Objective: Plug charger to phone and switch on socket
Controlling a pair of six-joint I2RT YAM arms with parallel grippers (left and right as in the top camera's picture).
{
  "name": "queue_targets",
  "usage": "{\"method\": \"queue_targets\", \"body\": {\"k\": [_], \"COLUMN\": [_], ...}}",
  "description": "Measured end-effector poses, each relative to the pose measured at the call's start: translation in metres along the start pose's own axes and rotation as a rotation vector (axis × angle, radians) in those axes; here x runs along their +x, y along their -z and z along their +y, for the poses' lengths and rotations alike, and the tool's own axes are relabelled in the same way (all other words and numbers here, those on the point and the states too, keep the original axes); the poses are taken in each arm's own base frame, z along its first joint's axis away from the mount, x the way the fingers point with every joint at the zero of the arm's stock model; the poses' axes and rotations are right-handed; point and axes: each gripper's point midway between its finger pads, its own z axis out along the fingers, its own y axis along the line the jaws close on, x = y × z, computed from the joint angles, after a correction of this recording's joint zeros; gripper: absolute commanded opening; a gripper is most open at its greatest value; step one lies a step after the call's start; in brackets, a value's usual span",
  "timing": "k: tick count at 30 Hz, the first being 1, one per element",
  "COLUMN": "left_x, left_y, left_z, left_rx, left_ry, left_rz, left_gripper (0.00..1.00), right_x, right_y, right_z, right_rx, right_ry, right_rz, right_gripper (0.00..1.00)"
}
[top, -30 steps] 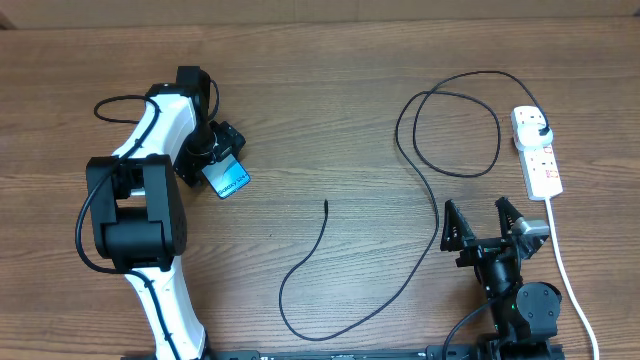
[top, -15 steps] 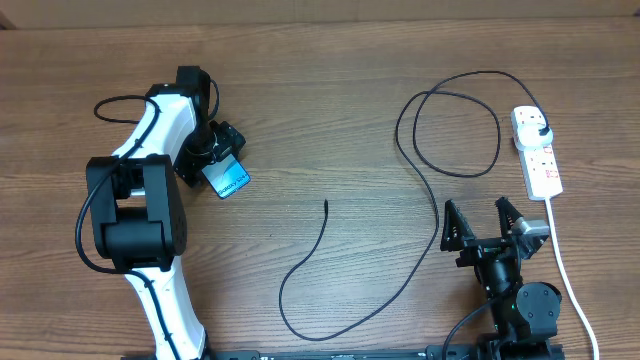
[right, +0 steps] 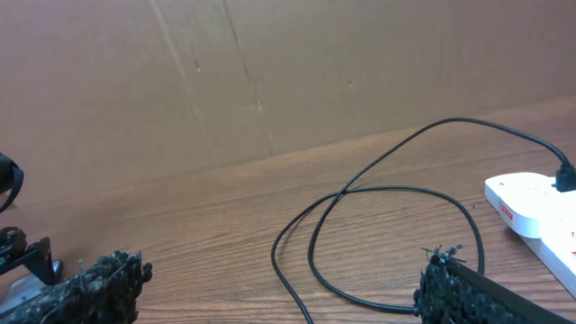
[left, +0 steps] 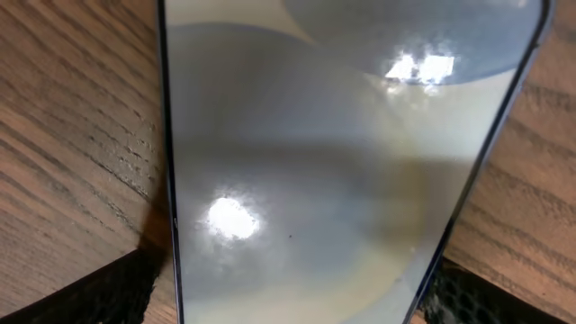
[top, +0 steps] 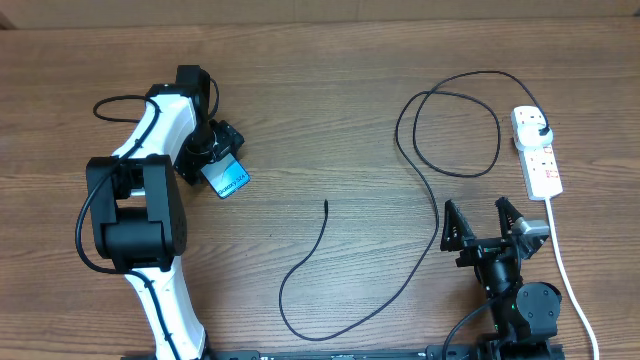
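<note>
Wood-grain tabletop [top: 330,90] carries everything, with a plain cardboard wall [right: 270,72] behind its far edge. On the left side of the table lies the phone [top: 229,181], lit blue and skewed. From the left wrist camera its glossy face [left: 342,162] fills about half the view, with wood showing on both sides.

The left gripper [top: 218,165] straddles the phone. Its black pads [left: 90,292] sit right beside the phone's two long edges, but I cannot tell whether they press on it. The left arm [top: 140,220] covers much of the table on that side.

The charger [top: 437,235] has its connector tip [top: 326,204] near the table's middle, well apart from the phone. From there the cable curls toward the robot, climbs past the right gripper [top: 474,208] and loops once. Its black plug [top: 541,131] is seated in the far end of the socket [top: 543,170] at the right edge. The socket's switches are too small to read. A white cord [top: 567,270] trails from it beside the right arm.

The right gripper is spread wide and holds nothing, with the cable passing just left of it.
</note>
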Motion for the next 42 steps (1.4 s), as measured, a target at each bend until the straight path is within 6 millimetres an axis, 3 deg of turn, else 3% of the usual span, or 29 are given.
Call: {"method": "queue_targets", "body": {"k": [42], "left_x": [-0.0025], "left_y": [0.0000], "left_z": [-0.0005], "left_rx": [0.001], "left_ry": [0.000], "left_rz": [-0.012], "left_gripper": [0.87], "right_x": [0.0001], "right_y": [0.0000], "right_z": [0.0000], "right_rx": [0.000], "right_ry": [0.000], "right_rz": [0.000], "right_gripper": [1.00]}}
